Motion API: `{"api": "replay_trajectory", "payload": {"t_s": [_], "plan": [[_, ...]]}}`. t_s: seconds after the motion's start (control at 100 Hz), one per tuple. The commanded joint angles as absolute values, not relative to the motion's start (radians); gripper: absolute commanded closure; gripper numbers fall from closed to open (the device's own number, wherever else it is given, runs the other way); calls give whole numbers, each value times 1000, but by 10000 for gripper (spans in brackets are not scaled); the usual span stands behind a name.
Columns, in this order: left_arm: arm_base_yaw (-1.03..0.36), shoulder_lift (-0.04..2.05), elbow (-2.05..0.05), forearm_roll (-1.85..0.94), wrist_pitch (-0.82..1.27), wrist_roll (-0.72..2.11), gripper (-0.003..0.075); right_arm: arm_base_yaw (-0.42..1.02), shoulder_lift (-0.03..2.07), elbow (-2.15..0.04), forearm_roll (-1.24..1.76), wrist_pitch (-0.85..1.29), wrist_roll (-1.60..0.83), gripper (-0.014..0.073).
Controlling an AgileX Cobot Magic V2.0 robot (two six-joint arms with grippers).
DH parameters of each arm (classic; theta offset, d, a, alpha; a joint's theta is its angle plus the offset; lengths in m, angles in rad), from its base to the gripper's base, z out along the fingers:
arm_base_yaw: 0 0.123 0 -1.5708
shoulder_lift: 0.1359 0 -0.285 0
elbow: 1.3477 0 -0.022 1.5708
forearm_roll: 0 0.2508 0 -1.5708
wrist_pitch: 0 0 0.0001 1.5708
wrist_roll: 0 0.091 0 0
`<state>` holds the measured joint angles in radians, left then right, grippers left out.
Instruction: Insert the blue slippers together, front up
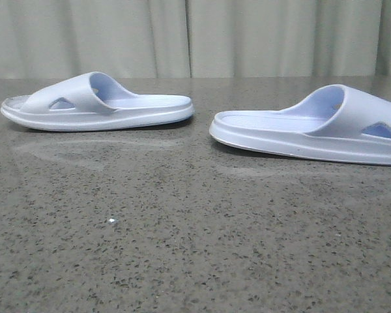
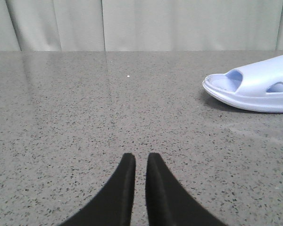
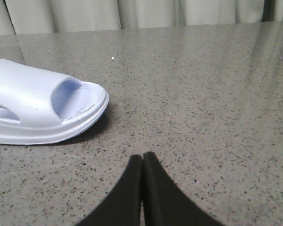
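Two pale lavender-blue slippers lie flat on the dark speckled table, soles down, heels facing each other with a gap between. The left slipper (image 1: 98, 104) has its toe to the left; it also shows in the left wrist view (image 2: 254, 89). The right slipper (image 1: 319, 127) has its toe to the right; it also shows in the right wrist view (image 3: 37, 103). My left gripper (image 2: 140, 157) holds nothing, its black fingers almost together with a thin slit between, well short of its slipper. My right gripper (image 3: 142, 156) is shut and empty, fingers touching, short of its slipper. Neither gripper shows in the front view.
The grey speckled stone table (image 1: 195, 248) stretches in front of the slippers. A tiny white speck (image 1: 111, 222) lies on it. A pale curtain (image 1: 195, 32) hangs behind the table's far edge.
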<state>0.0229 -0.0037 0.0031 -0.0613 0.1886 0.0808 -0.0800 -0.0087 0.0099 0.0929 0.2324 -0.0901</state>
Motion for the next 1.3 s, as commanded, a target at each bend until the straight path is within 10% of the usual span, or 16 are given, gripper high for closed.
{"api": "replay_trajectory", "payload": {"t_s": [0.0,1.29], "plan": [[26,-34,12,-67,109,75,705,-80,-31,31,83,149,-93,672],[26,-34,12,-199,70,75,705,-80,-31,31,170,0,-93,672]]}}
